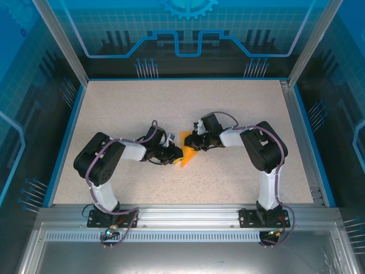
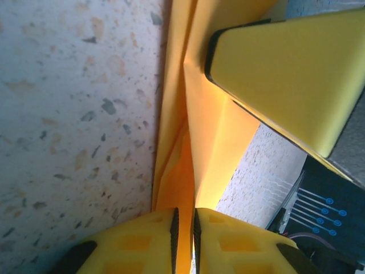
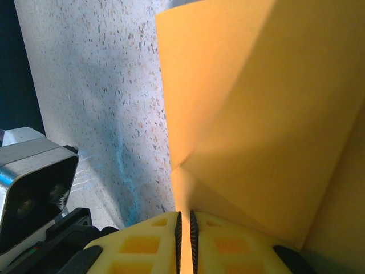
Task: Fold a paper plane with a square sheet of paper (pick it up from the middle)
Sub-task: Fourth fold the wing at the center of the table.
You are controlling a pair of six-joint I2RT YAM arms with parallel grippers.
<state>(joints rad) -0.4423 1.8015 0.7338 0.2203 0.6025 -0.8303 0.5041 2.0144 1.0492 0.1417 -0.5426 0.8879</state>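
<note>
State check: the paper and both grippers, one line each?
sheet of paper: folded into creased layers, not yet a plane, pinched between both grippers.
left gripper: shut on the sheet of paper, jaws nearly touching.
right gripper: shut on the sheet of paper, jaws nearly touching.

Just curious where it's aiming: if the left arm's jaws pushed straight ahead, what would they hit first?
The left gripper pinches the orange paper, which runs straight ahead. Next, probably, comes the yellow finger of the right gripper, slightly to one side; depth is unclear.
</note>
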